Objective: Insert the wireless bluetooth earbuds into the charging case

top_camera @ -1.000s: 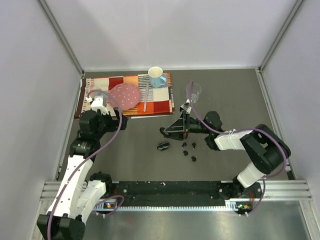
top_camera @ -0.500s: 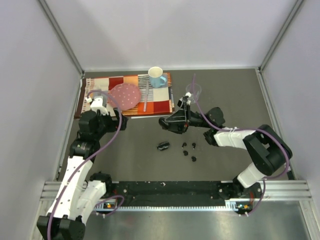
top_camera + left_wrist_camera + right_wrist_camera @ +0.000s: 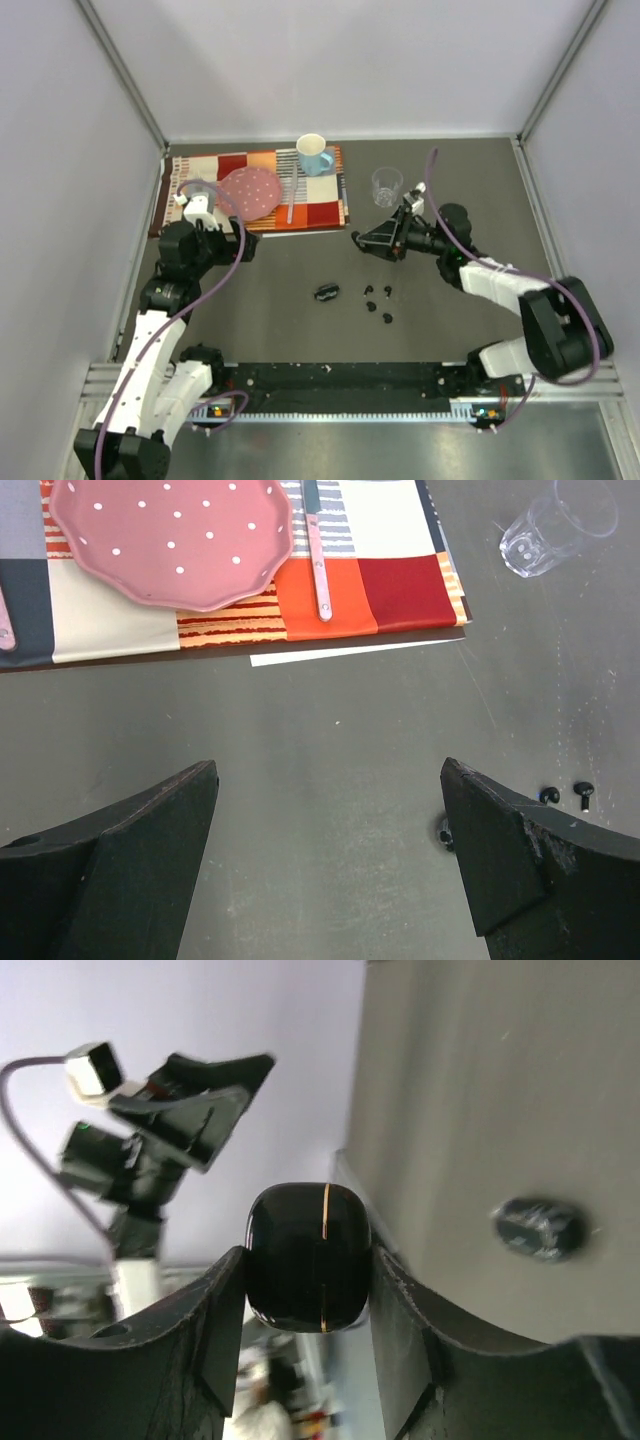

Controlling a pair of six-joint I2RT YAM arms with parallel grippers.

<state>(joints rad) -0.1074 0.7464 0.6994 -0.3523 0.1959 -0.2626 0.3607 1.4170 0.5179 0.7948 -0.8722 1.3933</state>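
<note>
Task barely begun, by the look of it: none of the earbuds [image 3: 386, 319] sits in a case yet. The right gripper [image 3: 362, 240] hangs over the table [image 3: 290, 260] near its middle, jaws part-way closed on a black charging case [image 3: 308, 1257], pinched btwn the two fingers. A thin gold seam line runs across the case & the lid looks shut, tho that's a judgement. At approx 6 o'clock from that gripper, well apart from it, the four buds lie loose on the table in a small cluster, none touching a case. A second case [image 3: 326, 292] rests on the table at 9 o'clock of the cluster, near it; whether its lid is up can't be told at this res. The left gripper [image 3: 328, 775] hovers toward the table's 9 o'clock side w/ jaws spread wide & nothing btwn them, near the placemat [image 3: 400, 585] edge. Left to do, prob: set the held case down or steady it, get the lid open, then pick up each bud & seat it, i.e. basically everything
</note>
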